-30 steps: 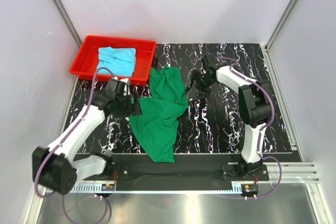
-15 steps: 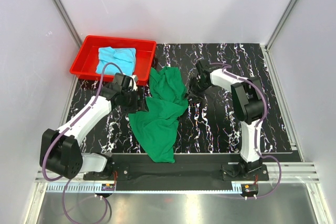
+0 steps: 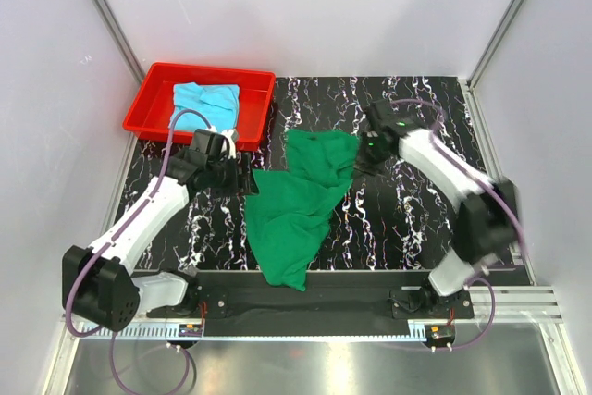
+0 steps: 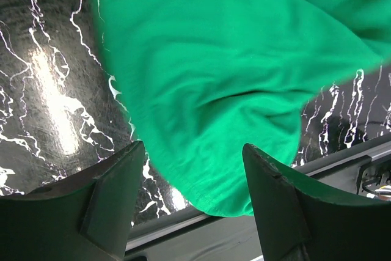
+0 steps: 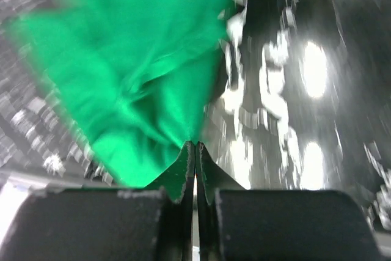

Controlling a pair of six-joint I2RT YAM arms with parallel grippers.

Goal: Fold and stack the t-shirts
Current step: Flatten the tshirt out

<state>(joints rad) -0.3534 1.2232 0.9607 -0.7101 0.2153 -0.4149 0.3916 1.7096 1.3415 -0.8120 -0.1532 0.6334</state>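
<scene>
A dark green t-shirt (image 3: 291, 205) lies crumpled across the middle of the black marbled table. My right gripper (image 3: 358, 160) is shut on its upper right edge, and in the right wrist view the cloth (image 5: 140, 71) runs into the closed tips (image 5: 195, 148). My left gripper (image 3: 246, 180) stands open at the shirt's left edge. In the left wrist view both fingers (image 4: 116, 194) hang apart above the green cloth (image 4: 226, 77) with nothing between them. A light cyan-blue t-shirt (image 3: 205, 104) lies bunched in the red tray (image 3: 213, 68).
The red tray stands at the table's back left corner, just behind the left arm. A metal rail (image 3: 333, 298) runs along the table's near edge. White walls with metal posts (image 3: 504, 16) close in the sides and back.
The right gripper has shut on the green shirt's right edge and swung right, dragging the upper part of the shirt with it. The left gripper stayed open by the shirt's left edge.
</scene>
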